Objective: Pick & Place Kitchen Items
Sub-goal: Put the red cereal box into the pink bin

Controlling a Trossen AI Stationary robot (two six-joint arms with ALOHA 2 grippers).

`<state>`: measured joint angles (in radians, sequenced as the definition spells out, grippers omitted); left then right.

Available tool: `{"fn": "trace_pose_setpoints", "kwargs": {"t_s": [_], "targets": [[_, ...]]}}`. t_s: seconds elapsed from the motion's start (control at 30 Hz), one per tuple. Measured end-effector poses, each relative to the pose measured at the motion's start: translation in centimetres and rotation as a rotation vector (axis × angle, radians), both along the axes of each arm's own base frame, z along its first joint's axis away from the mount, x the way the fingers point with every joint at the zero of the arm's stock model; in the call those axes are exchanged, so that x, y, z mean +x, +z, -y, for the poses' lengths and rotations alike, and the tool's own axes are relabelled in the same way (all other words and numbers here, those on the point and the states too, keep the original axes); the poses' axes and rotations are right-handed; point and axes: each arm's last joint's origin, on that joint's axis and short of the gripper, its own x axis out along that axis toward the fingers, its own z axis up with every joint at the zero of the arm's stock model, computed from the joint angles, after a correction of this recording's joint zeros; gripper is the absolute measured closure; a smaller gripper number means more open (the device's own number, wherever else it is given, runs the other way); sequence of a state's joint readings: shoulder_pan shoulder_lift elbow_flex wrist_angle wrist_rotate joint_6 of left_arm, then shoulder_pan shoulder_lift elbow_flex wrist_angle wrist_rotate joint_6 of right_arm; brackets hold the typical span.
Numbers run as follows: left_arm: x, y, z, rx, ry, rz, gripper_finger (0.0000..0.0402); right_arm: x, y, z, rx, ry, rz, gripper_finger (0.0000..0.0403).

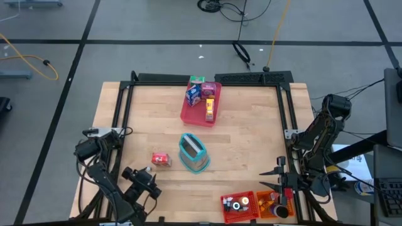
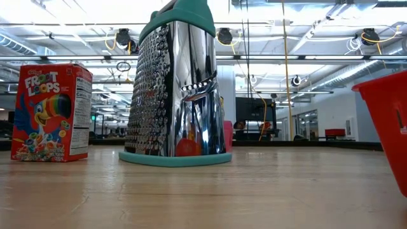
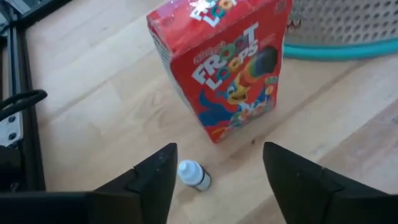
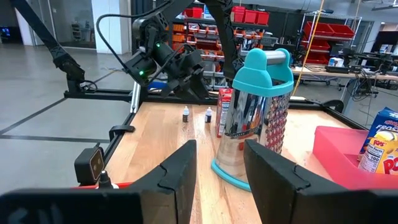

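— Cereal box [image 3: 224, 65] count? 
— One, on the table [image 1: 251, 147] beside one grater [image 1: 193, 152]. 
— Bottles? 
— Two small ones [image 4: 185, 114] near it. 
— Grippers? 
— Left gripper [image 3: 214, 177] open, empty; right gripper [image 4: 219, 168] parted, empty.

Standing mid-table: grater [image 1: 193, 153]; sitting just left of it, cereal box [image 1: 161, 159]; standing near the box on the left gripper's [image 1: 146, 180] side, small bottle [image 3: 194, 175]; resting behind the grater, tray [image 1: 188, 114] holding packets [image 1: 202, 95]; sitting at the front right, two bins [image 1: 250, 207].
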<state>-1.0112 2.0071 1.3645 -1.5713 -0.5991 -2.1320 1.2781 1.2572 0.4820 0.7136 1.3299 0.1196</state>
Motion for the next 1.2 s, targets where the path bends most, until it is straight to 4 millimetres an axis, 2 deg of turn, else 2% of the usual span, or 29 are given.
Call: {"fn": "trace_pose_setpoints", "kwargs": {"t_s": [0.13,0.3,0.7,1.0,1.1,1.2], "targets": [[-0.1,-0.3,-0.3,0.025,-0.005,0.022,0.0136,0.0,0.0,0.0,0.000,0.000,0.000,0.0277],[-0.1,-1.2,-1.5,0.064,0.030,0.013,0.0120,0.0,0.0,0.0,0.000,0.000,0.000,0.0277],[-0.6,-2.5,-3.2,0.169,0.010,0.100,0.0119,0.0,0.0,0.0,0.000,0.000,0.000,0.0277],[-1.5,-4.6,-5.2,0.278,-0.124,0.201,0.0119,0.0,0.0,0.0,0.000,0.000,0.000,0.0277],[-1.4,-5.6,-5.7,0.269,-0.155,0.256,0.0137,0.0,0.0,0.0,0.000,0.000,0.000,0.0277],[-1.3,-6.4,-6.0,0.262,-0.187,0.267,0.0185,0.0,0.0,0.0,-0.001,0.000,0.000,0.0277]]}}
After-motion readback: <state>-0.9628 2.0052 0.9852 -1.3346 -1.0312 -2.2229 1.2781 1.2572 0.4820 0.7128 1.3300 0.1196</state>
